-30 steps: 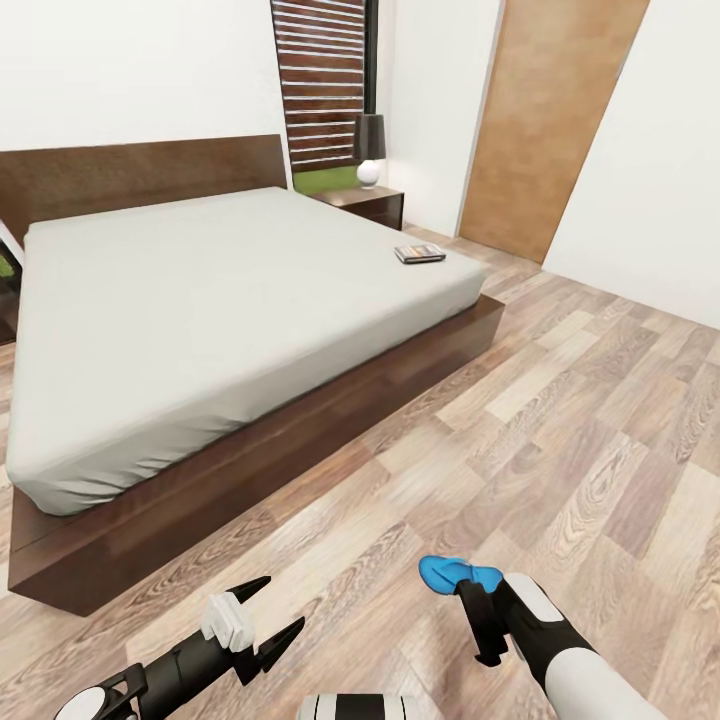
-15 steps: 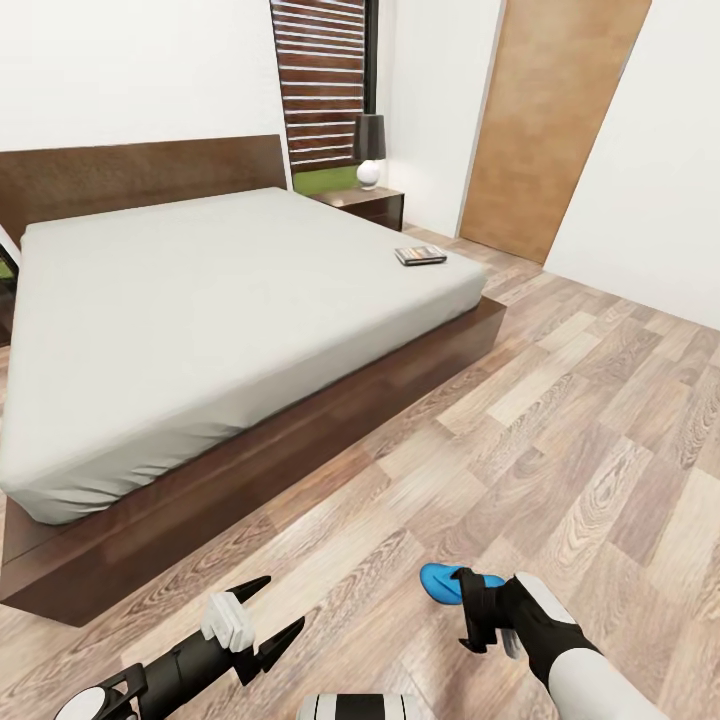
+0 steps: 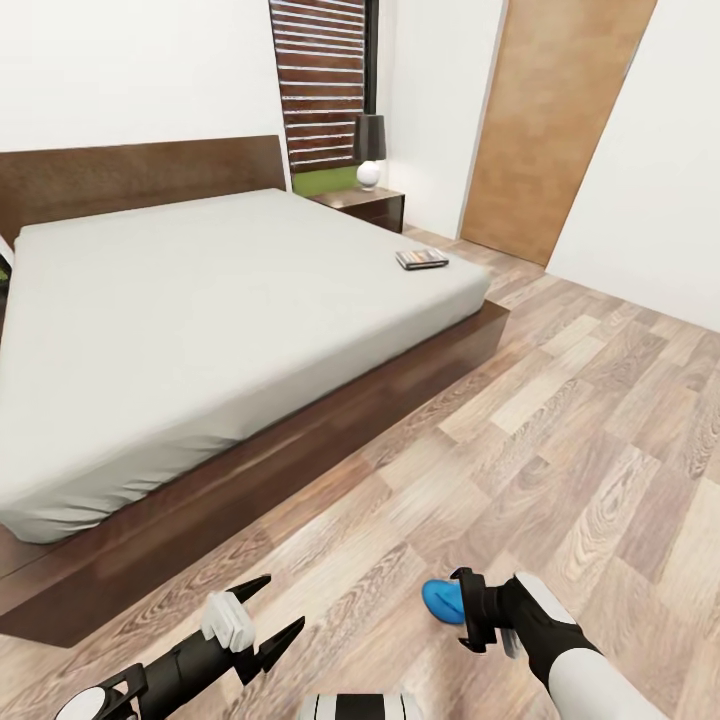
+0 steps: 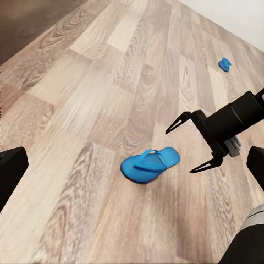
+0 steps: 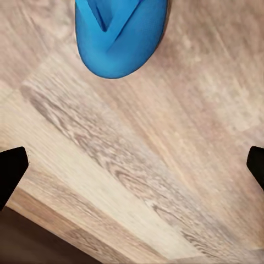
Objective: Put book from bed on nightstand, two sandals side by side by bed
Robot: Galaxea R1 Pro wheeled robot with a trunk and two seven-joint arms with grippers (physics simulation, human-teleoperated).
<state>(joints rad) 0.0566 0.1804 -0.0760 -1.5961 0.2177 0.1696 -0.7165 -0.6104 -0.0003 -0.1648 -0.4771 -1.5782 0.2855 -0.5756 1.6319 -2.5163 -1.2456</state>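
Book (image 3: 421, 259) lying on bed (image 3: 200, 310), 1 o'clock corner. Right gripper (image 4: 193, 143) fingers released above sandal (image 4: 149, 164) on floor; left gripper (image 3: 262, 617) released. Second sandal (image 4: 224, 64) far off in left wrist view.

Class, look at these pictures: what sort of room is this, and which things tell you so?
Most likely a bedroom: a large low bed with a light-grey mattress, a dark-brown wooden nightstand beside it, and a black-shaded lamp with a white base on top.

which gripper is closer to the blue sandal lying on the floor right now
The right gripper. It hangs open just beside and above the sandal, not touching it. The left gripper is also open but sits farther off, across bare floor from it.
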